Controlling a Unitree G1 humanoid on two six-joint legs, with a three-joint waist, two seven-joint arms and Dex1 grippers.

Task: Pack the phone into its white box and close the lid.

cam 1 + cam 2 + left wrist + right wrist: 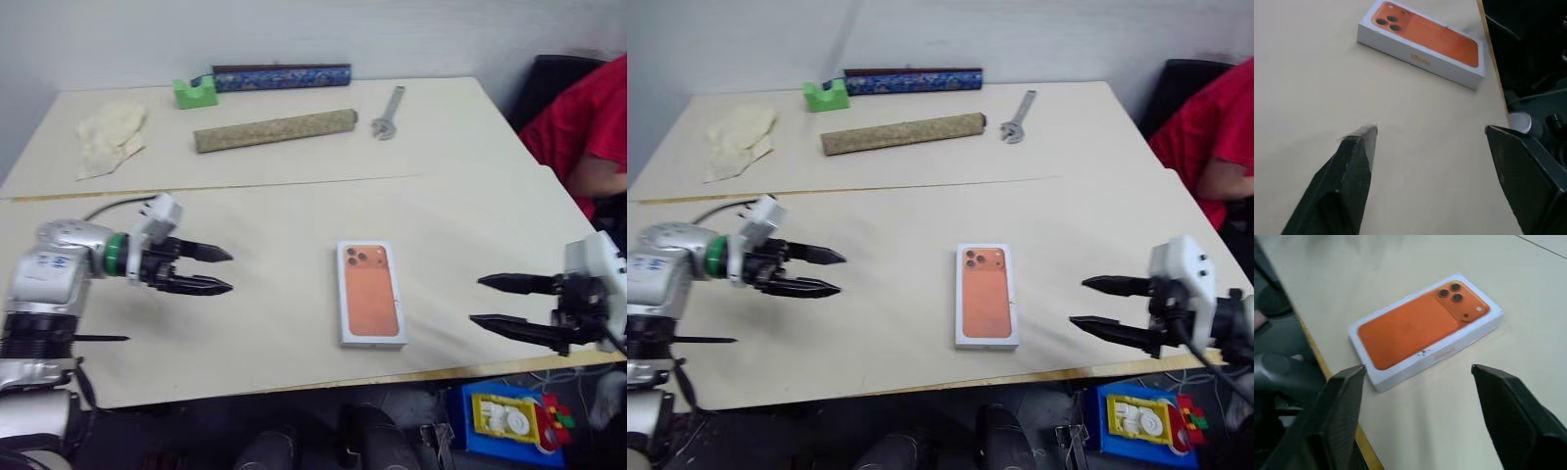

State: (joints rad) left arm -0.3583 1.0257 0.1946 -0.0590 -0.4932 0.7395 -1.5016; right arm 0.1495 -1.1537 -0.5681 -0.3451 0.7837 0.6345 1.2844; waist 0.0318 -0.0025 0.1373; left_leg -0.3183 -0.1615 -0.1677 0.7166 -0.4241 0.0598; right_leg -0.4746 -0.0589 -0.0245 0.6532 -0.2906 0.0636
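1. Left eye view: the closed white box [371,293] lies flat near the front edge of the counter [274,225], midway between the two arms. Its lid [372,290] sits squarely on top, printed orange phone picture facing up, so the package reads as shut and the task looks complete.
2. Phone: not visible; presumably it is inside the box, though the closed lid hides the contents.
3. Left gripper [223,270]: released, fingers spread with nothing between them. It hangs above the counter well apart from the box and points toward it, a stance that suits a hand standing clear of a finished job.
4. Right gripper [482,300]: likewise released and empty, level with the box on the opposite side and well apart from it. In the right wrist view the box [1426,330] lies beyond the open fingers, untouched.
5. Symmetry: both grippers flank the box along its long sides, probably because the lid is best pressed down evenly from two sides.
6. Background items on the far half of the counter: a wrench [388,113], a rolled mat [274,129], a green tape dispenser [194,92] and a crumpled cloth [111,133] lie well away from the working area.
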